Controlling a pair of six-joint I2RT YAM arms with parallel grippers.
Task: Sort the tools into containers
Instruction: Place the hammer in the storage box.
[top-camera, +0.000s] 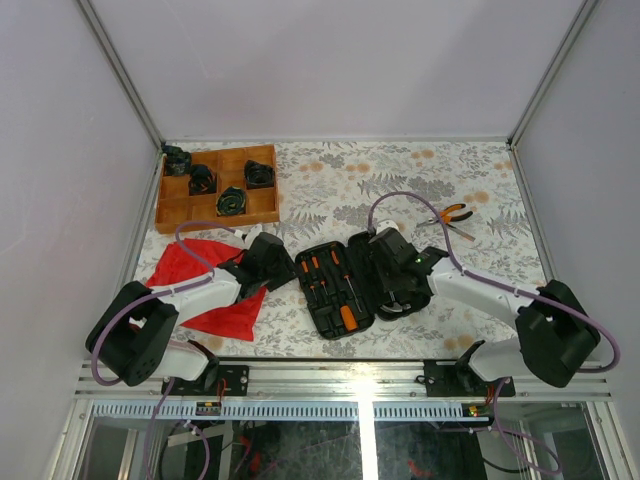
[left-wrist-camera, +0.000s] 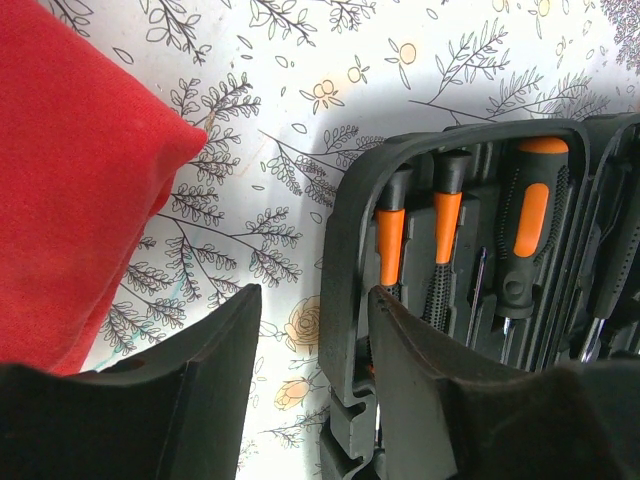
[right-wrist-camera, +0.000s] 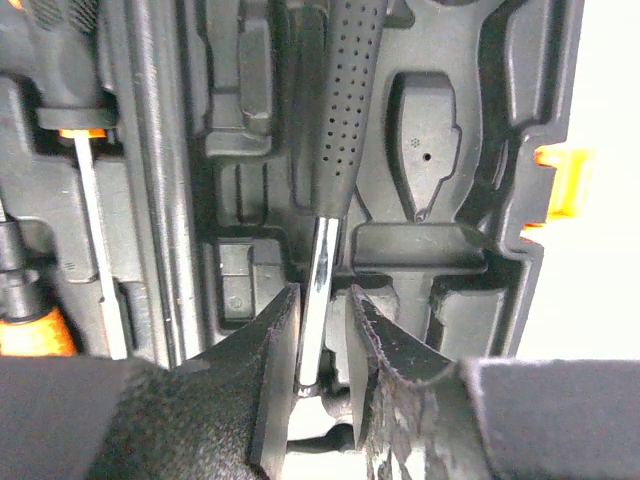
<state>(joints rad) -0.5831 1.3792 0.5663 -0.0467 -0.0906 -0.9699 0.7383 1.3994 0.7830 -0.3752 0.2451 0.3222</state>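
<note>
Left gripper (left-wrist-camera: 315, 292): about half open, holding nothing, sitting astride the case's left wall.
Right gripper (right-wrist-camera: 322, 295): jaws parted narrowly, loose around the steel shaft of a black dimple-handled hammer (right-wrist-camera: 345, 100) lying in its slot.
Black moulded plastic clamshell tool case (left-wrist-camera: 340, 250): open mid-table, with orange-and-black screwdrivers (left-wrist-camera: 447, 225) seated inside.
Orange-handled pliers (top-camera: 452, 213): loose on the floral tablecloth (left-wrist-camera: 300, 100), well apart from the case.

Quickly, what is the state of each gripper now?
Left gripper: open, astride the rim of the tool case, holding nothing.
Right gripper: open, its fingers beside the hammer shaft, not clamping it.
</note>
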